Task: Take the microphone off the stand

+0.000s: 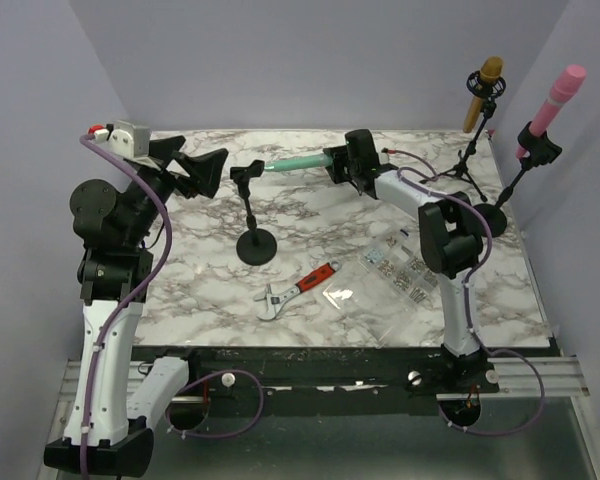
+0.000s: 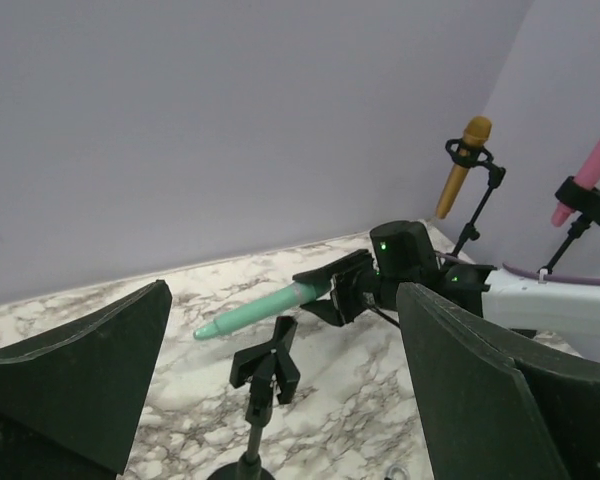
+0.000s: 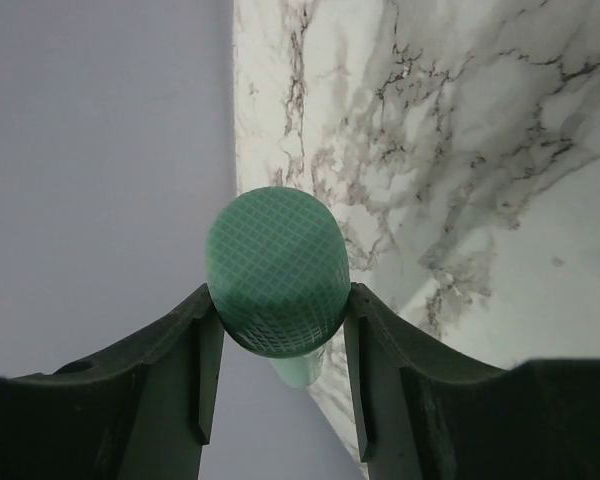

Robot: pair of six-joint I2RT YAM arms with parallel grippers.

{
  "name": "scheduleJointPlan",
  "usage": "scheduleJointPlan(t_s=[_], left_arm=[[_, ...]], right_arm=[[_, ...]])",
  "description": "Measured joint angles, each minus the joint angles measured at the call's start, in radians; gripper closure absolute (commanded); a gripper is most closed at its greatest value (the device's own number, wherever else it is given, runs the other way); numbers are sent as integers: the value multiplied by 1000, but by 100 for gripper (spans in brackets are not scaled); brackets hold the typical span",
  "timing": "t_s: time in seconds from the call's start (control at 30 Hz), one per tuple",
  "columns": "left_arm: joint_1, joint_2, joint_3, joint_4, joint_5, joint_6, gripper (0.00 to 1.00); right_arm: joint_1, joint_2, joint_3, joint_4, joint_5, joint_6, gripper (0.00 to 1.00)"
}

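The green microphone (image 1: 295,162) lies horizontal above the marble table (image 1: 200,290). Its tail end is just beside the clip (image 2: 268,362) of the small black stand (image 1: 253,218). The right gripper (image 1: 332,162) clamps the mesh head (image 3: 277,272) between both fingers. The left gripper (image 1: 205,170) hovers left of the stand, jaws wide apart, holding nothing.
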Motion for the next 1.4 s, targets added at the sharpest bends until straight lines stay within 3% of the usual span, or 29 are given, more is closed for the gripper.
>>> scheduleJointPlan(t_s=[0.4, 0.7, 0.8, 1.03, 1.4], left_arm=[[-26, -27, -112, -20, -43, 84, 1], [-57, -44, -112, -19, -46, 107, 1], [-57, -45, -115, -19, -47, 109, 1], [-57, -55, -119, -19, -47, 116, 2], [-57, -57, -122, -19, -47, 123, 1]], right_arm=[[-2, 311, 428, -183, 89, 241, 99], [-8, 406, 526, -237, 89, 240, 94], [-8, 407, 526, -250, 89, 237, 88], [-10, 407, 521, -253, 88, 214, 64], [-13, 401, 472, -190, 84, 201, 41]])
